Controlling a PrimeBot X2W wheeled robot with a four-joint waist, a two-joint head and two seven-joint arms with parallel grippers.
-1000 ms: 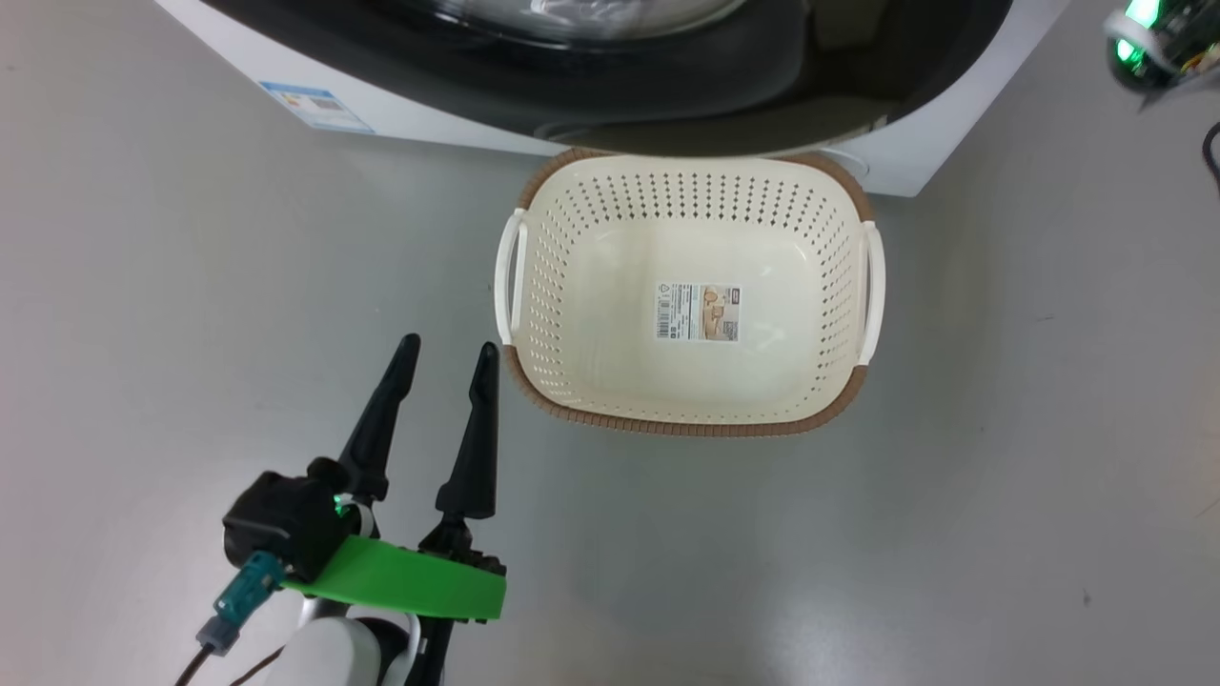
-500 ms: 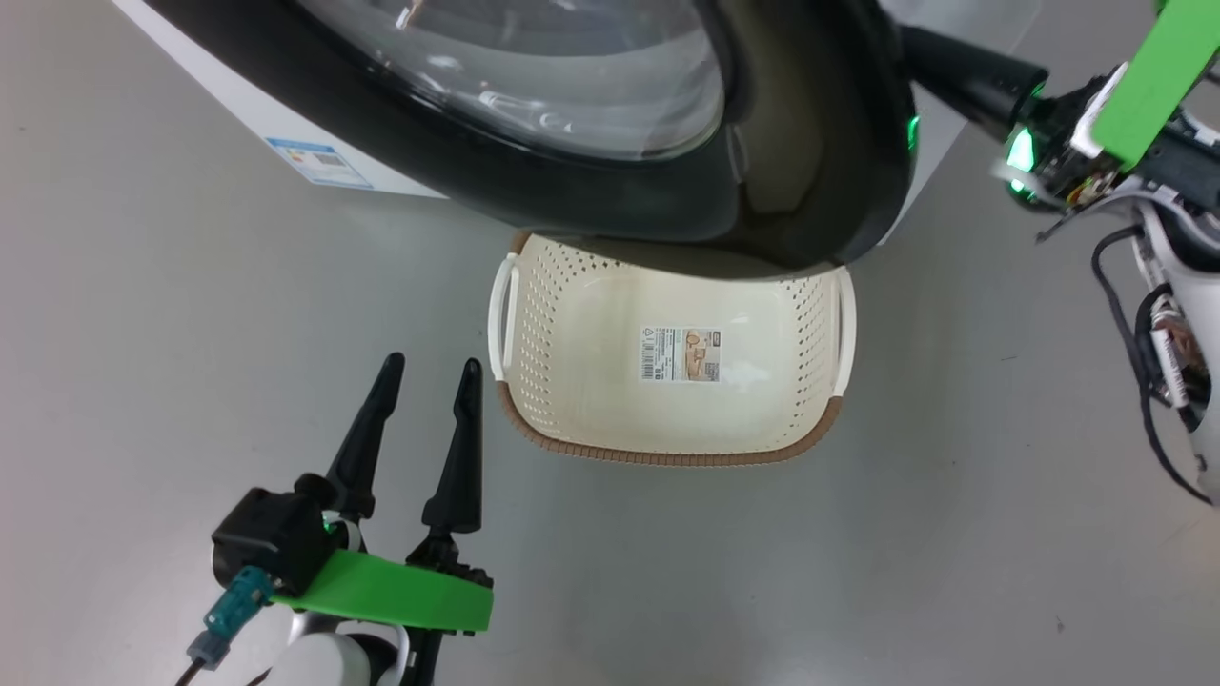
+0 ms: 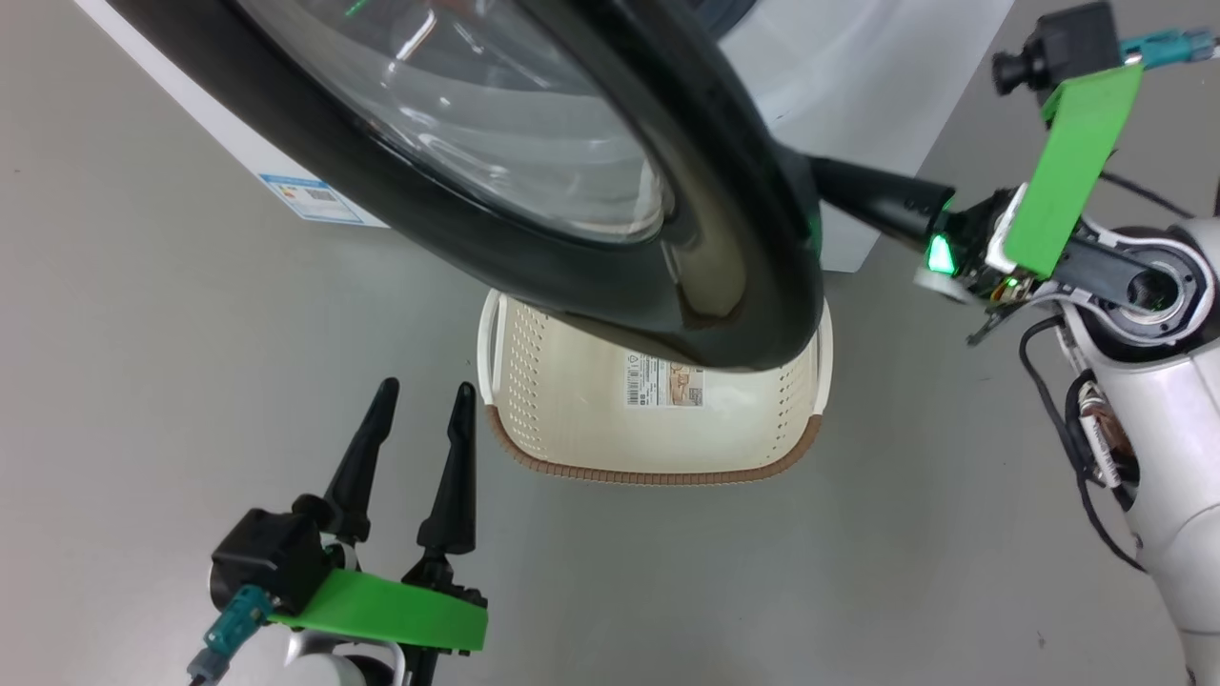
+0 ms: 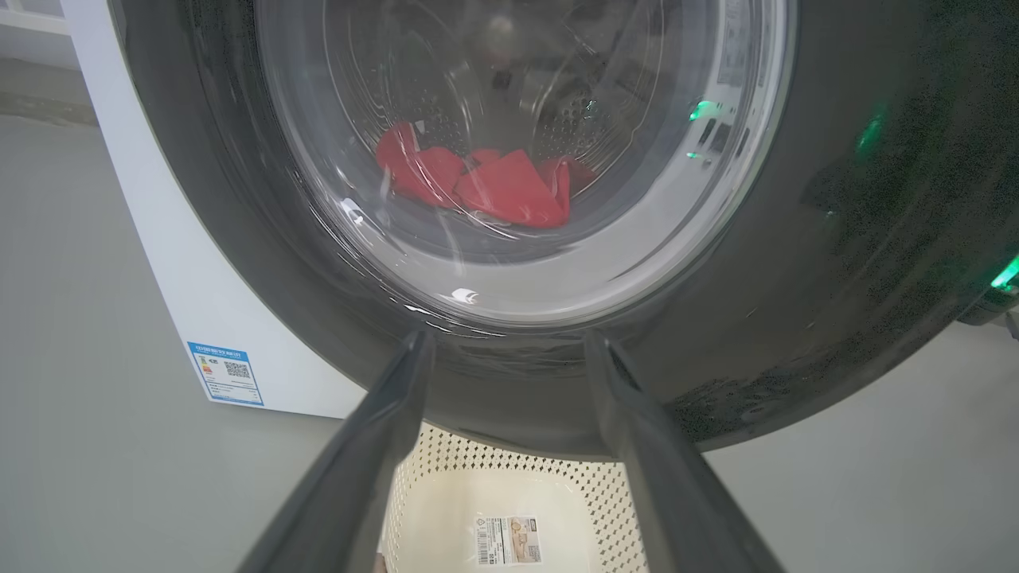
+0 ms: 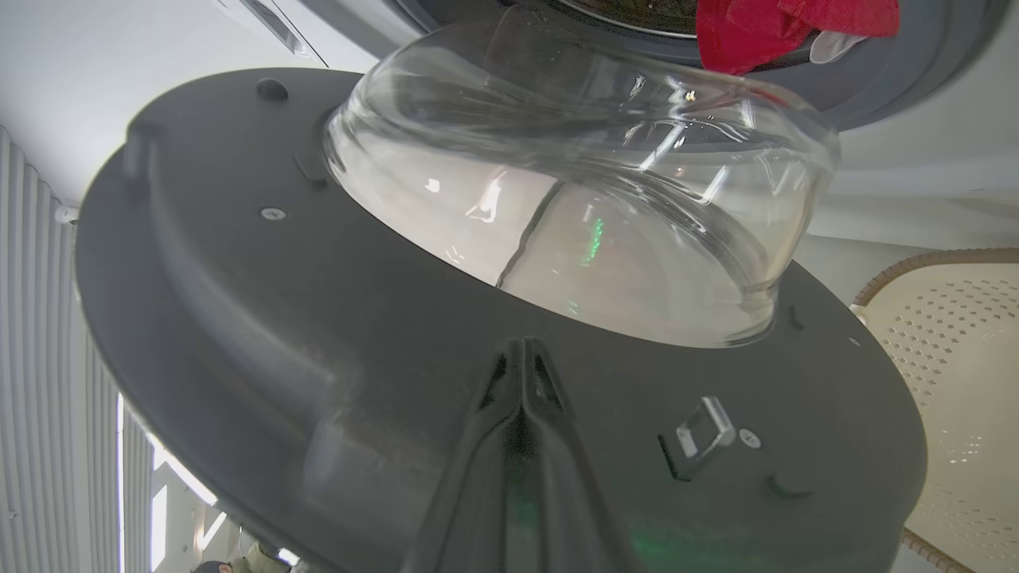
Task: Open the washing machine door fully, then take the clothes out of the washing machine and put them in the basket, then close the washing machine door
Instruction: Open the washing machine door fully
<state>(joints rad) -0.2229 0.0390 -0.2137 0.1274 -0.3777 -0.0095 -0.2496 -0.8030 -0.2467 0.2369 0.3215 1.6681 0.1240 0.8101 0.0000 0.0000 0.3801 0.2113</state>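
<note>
Sticker (image 3: 664, 380) on basket (image 3: 519, 381) floor, print unreadable

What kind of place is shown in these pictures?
Probably a laundry area: a white front-loading washing machine with red clothes inside, a perforated basket before it, and a bare grey floor.

Illumination: bright, even, from overhead. Shadows on the floor (image 3: 143, 381) are soft. The door (image 3: 724, 286) shows white glare streaks on its glass and green lamp reflections. Wrist views bend at the edges; the left gripper (image 4: 507, 342) appears blurred near the lens
</note>
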